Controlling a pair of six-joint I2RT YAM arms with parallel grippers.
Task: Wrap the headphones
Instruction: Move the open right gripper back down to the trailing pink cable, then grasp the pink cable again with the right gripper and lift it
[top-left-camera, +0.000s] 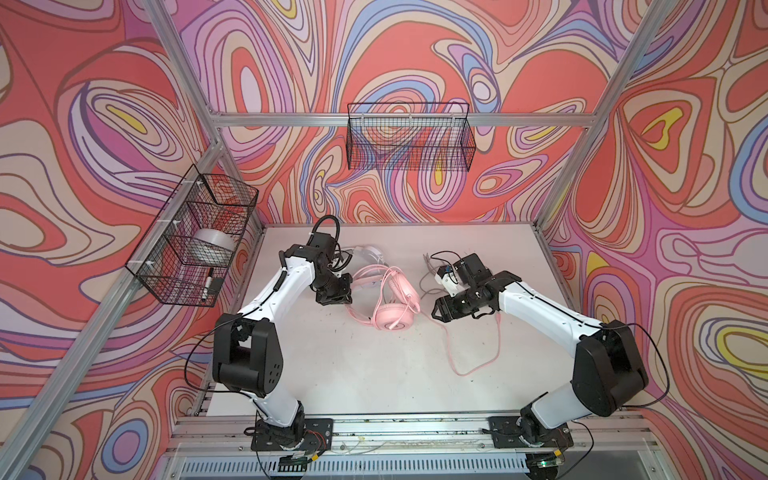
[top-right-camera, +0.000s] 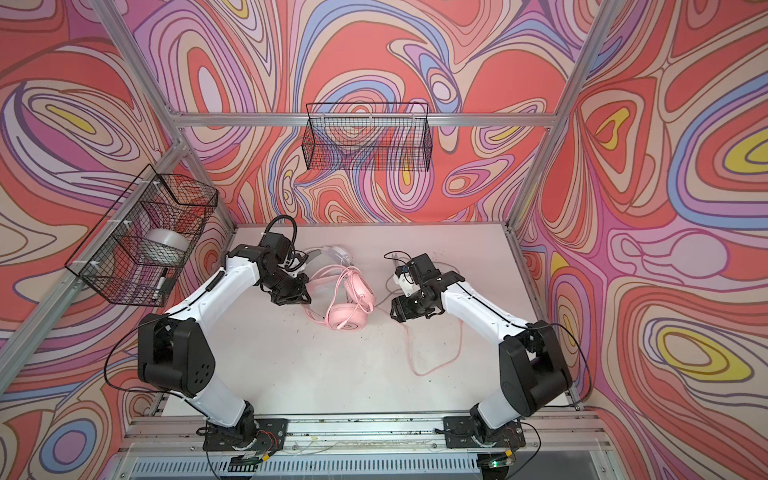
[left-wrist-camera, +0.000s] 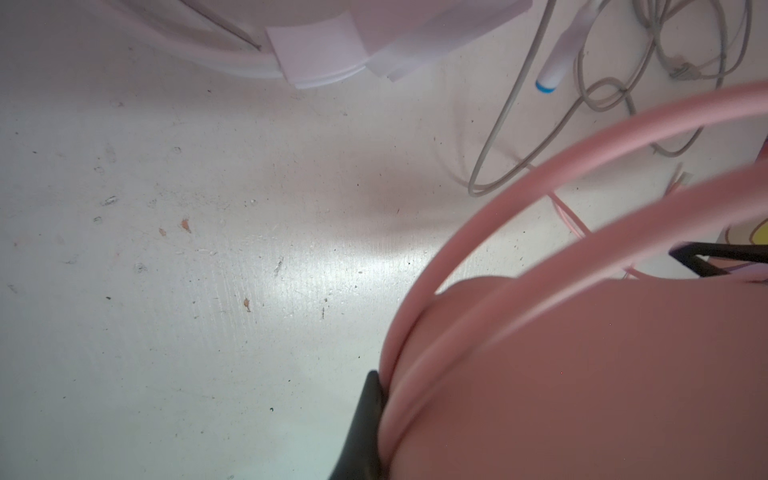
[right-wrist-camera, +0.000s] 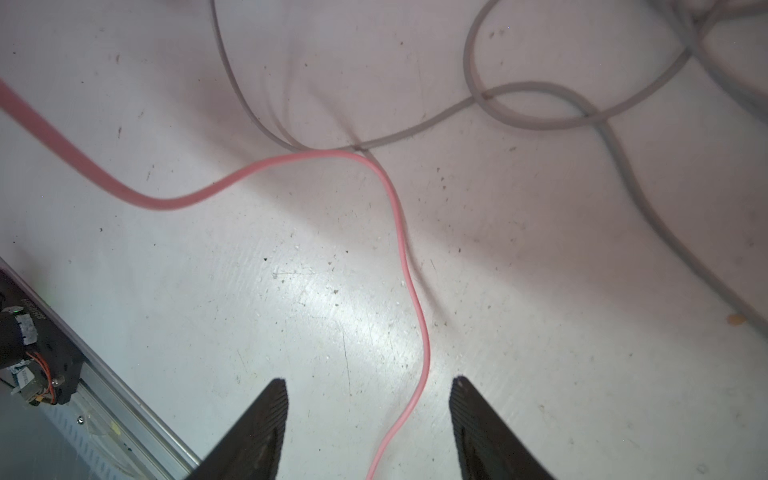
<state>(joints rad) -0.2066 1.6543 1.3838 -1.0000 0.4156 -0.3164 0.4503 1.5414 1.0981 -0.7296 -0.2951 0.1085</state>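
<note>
Your left gripper (top-left-camera: 340, 299) is clenched on the pink headset (top-left-camera: 395, 318), at the top of the headband, across from the ear cups. That probably anchors the set near the middle of the table (top-left-camera: 332, 374) so it cannot slide while the cord is wound. Your right gripper (right-wrist-camera: 370, 382) hangs low with its jaws released, and the slack pink cable (right-wrist-camera: 399, 232) runs between them untouched, lined up for a pinch. The white headset (top-left-camera: 368, 253) lies just behind the pink one. Its grey cable (right-wrist-camera: 540, 120) is looped loosely and crosses the pink cord, so expect a snag when you pull
</note>
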